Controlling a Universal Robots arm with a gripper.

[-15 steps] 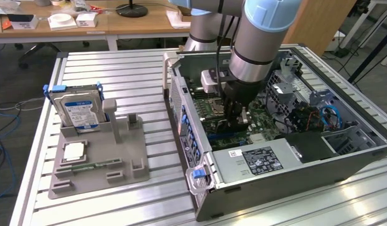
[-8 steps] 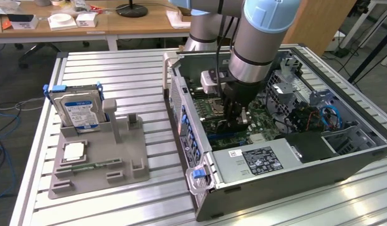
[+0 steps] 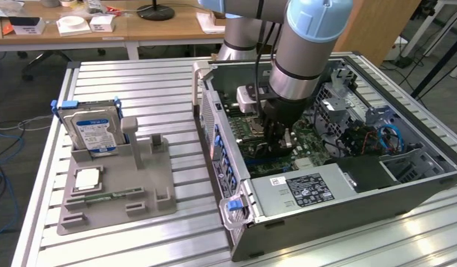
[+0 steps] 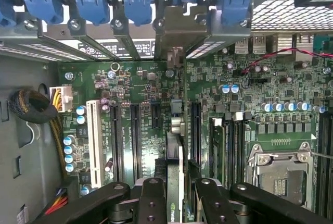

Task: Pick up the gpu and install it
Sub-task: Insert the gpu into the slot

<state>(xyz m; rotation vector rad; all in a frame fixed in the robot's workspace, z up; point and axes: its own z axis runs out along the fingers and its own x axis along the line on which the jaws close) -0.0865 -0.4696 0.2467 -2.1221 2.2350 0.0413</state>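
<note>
The arm reaches steeply down from above, its pale blue and silver forearm nearly vertical with the black wrist below it. The tool points straight down, and its dark fingers are closed partway, pinching a thin upright card edge between them.

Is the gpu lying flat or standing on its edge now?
On its edge: the gpu stands upright between the claw fingers, above the green board.
</note>
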